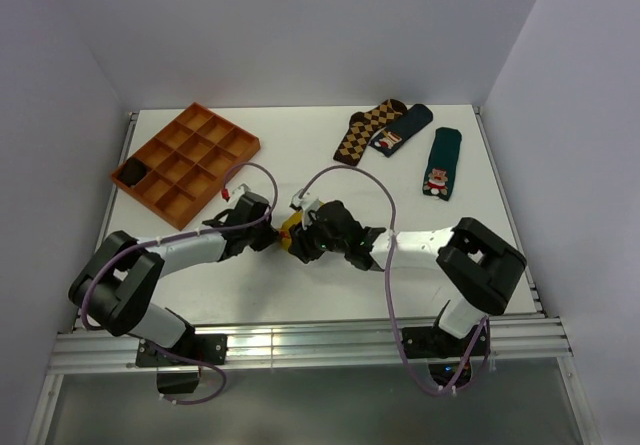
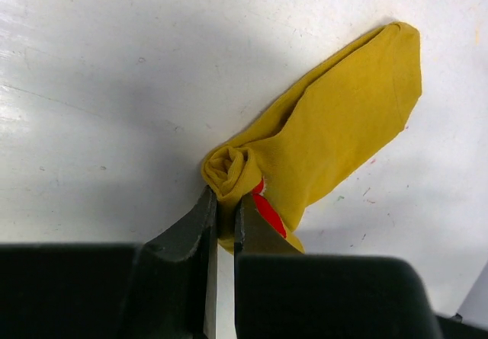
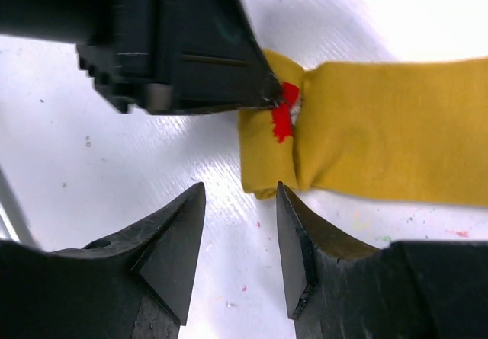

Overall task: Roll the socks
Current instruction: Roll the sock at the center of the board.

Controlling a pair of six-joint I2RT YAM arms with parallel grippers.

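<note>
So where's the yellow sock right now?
In the top view the yellow sock lies near the middle of the table, between the two arms. The left gripper pinches its rolled end, and the right gripper is open beside it.

Top camera looks down over the whole table (image 1: pixel 300 135); both wrist cameras sit close, sharing the mustard sock (image 2: pixel 335 126)

Sock (image 2: pixel 335 133) lies on table (image 1: pixel 300 155) (tray (image 1: pixel 200 141) behind, to left).
</note>
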